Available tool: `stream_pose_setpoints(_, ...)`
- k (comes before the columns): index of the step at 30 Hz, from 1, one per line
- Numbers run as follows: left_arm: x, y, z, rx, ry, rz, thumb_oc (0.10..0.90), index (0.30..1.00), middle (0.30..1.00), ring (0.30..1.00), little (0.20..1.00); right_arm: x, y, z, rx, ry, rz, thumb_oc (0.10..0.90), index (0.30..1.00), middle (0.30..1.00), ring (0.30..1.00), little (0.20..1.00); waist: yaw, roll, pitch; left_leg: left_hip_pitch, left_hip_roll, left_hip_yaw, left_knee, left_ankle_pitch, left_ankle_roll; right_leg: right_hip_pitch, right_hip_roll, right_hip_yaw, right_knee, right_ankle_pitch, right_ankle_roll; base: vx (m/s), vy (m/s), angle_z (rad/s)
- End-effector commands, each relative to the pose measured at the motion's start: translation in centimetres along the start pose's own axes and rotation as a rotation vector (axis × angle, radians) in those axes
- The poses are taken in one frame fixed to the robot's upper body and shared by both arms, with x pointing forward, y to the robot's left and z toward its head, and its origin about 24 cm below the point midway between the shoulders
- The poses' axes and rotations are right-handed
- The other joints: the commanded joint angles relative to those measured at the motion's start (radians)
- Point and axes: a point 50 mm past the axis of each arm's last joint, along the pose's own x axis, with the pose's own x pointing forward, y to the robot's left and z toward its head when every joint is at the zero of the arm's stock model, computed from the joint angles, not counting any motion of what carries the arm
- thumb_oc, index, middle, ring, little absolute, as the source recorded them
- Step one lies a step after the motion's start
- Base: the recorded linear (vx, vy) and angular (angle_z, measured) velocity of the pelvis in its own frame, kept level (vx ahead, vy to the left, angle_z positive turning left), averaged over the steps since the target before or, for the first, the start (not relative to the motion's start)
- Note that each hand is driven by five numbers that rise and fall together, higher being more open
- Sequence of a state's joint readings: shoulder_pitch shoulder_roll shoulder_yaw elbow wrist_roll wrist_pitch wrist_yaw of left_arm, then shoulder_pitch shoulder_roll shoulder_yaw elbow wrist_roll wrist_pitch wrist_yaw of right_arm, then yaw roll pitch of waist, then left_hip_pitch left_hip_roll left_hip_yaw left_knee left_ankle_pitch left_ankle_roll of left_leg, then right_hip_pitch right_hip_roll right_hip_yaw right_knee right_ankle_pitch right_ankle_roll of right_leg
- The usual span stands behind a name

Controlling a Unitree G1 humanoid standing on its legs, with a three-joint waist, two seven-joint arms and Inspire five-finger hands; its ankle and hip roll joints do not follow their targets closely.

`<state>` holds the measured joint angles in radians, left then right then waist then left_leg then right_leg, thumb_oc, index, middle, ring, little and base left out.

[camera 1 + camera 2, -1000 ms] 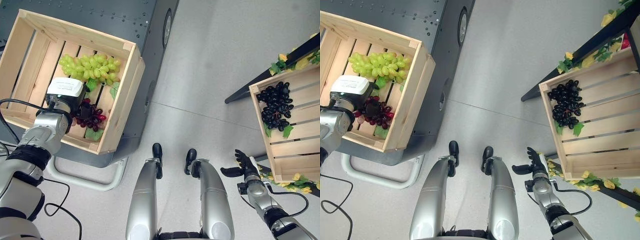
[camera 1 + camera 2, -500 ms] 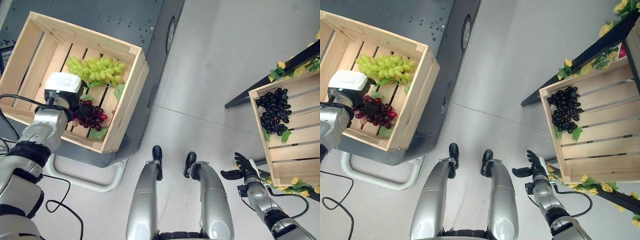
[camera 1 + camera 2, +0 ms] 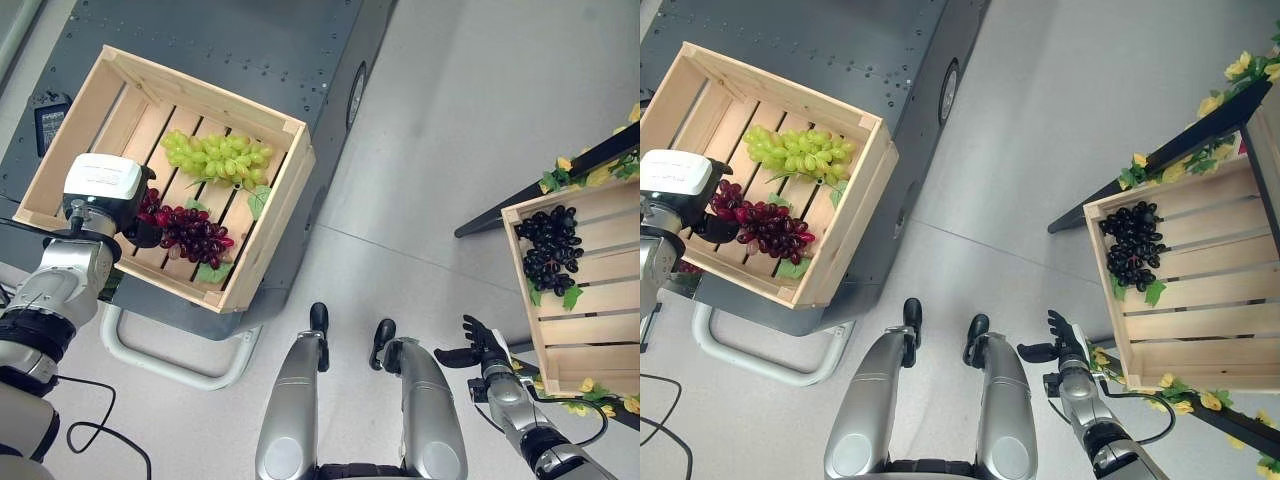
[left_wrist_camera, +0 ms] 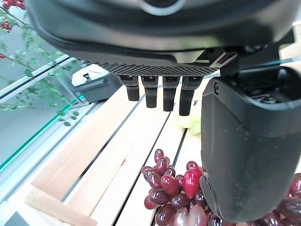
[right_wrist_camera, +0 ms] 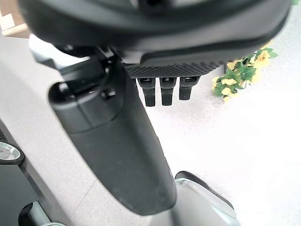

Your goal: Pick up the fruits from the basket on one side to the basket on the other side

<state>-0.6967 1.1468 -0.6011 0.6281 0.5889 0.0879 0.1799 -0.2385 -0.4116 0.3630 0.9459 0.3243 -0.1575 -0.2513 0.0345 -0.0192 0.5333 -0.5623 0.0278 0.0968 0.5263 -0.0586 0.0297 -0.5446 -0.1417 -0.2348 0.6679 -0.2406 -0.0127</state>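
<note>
step: left hand hovered at red grape bunch in slatted wooden crate, fingers released.
right hand: idle, fingers released.
next: likely clench on the bunch.

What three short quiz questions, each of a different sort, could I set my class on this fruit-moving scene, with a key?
1. True or false: the black grapes lie in the same crate as the green grapes.
2. Multiple choice: the left hand is (a) shut on the green grapes, (b) open over the red grapes, (c) resting on the floor.
3. Fill the gap: the right hand hangs open low beside the ___ crate.

Key: 1 false, they are in opposite crates. 2 (b). 3 right.
</note>
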Motion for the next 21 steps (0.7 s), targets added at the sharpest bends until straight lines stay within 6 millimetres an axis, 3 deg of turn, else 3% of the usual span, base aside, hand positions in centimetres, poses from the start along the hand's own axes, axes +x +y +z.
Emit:
stream_pose_setpoints(1,-0.3,4.4,-4.1,0.019,0.093,0.116,0.8,0.9,0.9,0.9,0.9,-0.6,-2.9,-1.7,0.003,0.027,-0.082,0.8,0.9,0.9,0.9,0.9,-0.007,0.056,-0.013,0.093,-0.022,0.036,0.005,-0.084,0.042,0.071,-0.016,0.018,-0.074,0.092,0.027,0.0,0.0,0.0)
stream_pose_setpoints(12,-0.1,4.2,-1.6,0.019,-0.068,0.142,0.8,0.9,0.9,0.9,0.9,-0.6,-3.0,-1.5,0.005,0.005,-0.077,0.8,0.9,0.9,0.9,0.9,-0.012,0.045,-0.013,0.045,-0.013,0.042,0.026,-0.091,0.047,0.022,-0.012,0.026,-0.059,0.103,0.031,0.0,0.0,0.0)
stream_pose_setpoints(21,0.6,3.7,-0.1,0.097,-0.114,0.043,0.8,0.9,0.9,0.9,0.9,-0.4,-2.8,-0.6,0.016,-0.031,-0.061,0.8,0.9,0.9,0.9,0.9,-0.021,0.023,-0.013,-0.02,0.0,0.042,0.045,-0.094,0.047,-0.035,-0.003,0.029,-0.057,0.113,0.031,0.0,0.0,0.0)
